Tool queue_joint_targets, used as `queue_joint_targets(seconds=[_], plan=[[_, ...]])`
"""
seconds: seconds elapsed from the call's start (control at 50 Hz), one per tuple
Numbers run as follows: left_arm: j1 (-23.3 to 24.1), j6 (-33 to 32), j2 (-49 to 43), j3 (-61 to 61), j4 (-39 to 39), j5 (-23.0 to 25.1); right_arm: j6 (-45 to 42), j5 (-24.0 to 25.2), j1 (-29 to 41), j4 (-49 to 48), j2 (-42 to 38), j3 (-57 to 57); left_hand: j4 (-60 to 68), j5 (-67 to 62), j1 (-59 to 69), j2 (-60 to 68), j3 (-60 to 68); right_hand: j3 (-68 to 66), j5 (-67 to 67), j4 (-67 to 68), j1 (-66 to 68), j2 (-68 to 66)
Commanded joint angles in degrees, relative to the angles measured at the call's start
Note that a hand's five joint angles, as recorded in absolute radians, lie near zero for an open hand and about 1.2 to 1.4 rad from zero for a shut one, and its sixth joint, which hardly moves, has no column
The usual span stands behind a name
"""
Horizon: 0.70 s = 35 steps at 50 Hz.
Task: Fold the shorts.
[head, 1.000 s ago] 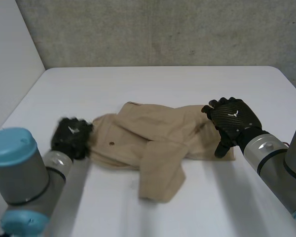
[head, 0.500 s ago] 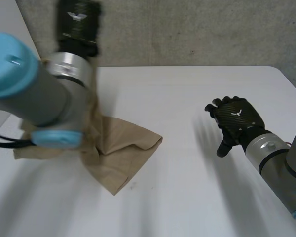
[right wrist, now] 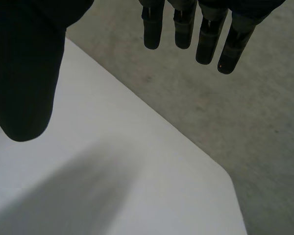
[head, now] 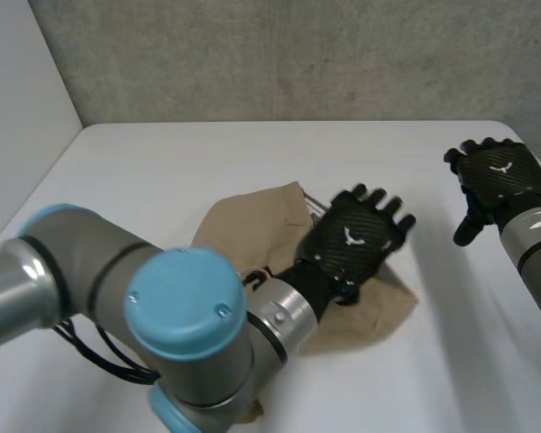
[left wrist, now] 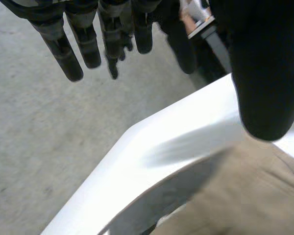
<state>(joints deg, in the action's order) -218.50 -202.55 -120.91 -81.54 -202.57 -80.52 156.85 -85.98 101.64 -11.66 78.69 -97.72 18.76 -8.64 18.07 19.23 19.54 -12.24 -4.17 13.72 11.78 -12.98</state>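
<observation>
Near arm: The left arm (head: 176, 311) comes from the near left corner across the bench (head: 162, 171) and hides the near part of the cloth.
Shorts: The shorts (head: 248, 234) lie as a loose tan heap about the middle of the bench, a little toward the near edge. They are wrinkled, with one layer lying over another.
Left hand: The left hand (head: 353, 242) is over the right part of the heap. Its fingers are straight and spread and it grasps nothing. Whether the palm touches the cloth I cannot tell.
Right hand: The right hand (head: 498, 173) is well apart from the shorts, near the right edge of the bench. Its fingers are relaxed and it is empty.
Step in hand: In my judgement the heap must first be laid flat; a clean fold is not yet possible.
How to do it well: Press the right part flat with the open left hand. Bring the right hand to a free edge and draw it outward slowly, so that the layers separate and do not drag together.
Long axis: It runs roughly from the left edge toward the right edge, with the right end slightly nearer.
Pointing: I cannot tell which end is the waistband.
</observation>
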Motion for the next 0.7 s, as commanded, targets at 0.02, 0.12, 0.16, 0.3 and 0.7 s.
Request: queue_joint_targets(seconds=[0.02, 0.12, 0.16, 0.3, 0.7], plan=[[-5.00, -0.04, 8.40, -2.48, 6.12, -11.48, -4.44, 12.84, -0.92, 1.55, -1.34, 0.43, -7.37, 7.25, -6.67, -7.83, -8.14, 2.24, 4.17, -3.72, -1.78, 2.98], [-5.71, 0.84, 14.29, -7.66, 9.38, -19.49, -8.74, 19.52, -1.10, 4.97, -2.22, 0.43, -7.21, 7.09, -6.51, -7.67, -7.98, 2.24, 4.17, -3.72, -1.78, 2.98], [-5.62, 1.37, 15.52, -9.33, 9.82, -21.16, -11.90, 21.63, -1.18, 8.31, -2.75, 0.69, -6.37, 6.24, -5.67, -6.83, -7.14, 2.24, 4.17, -3.72, -1.78, 2.98], [-5.79, 4.18, 17.46, -16.19, 14.65, -28.98, -22.45, 25.42, -0.83, 13.51, -5.38, -0.89, -2.49, 2.37, -1.80, -2.96, -3.27, 0.98, 2.91, -2.46, -0.52, 1.72], [-5.62, 23.34, 18.16, -23.66, 35.57, -33.30, -35.64, 32.45, -1.36, 8.86, -9.07, -7.57, -2.66, 2.54, -1.97, -3.12, -3.44, -8.26, -6.34, 6.78, 8.72, -7.52]])
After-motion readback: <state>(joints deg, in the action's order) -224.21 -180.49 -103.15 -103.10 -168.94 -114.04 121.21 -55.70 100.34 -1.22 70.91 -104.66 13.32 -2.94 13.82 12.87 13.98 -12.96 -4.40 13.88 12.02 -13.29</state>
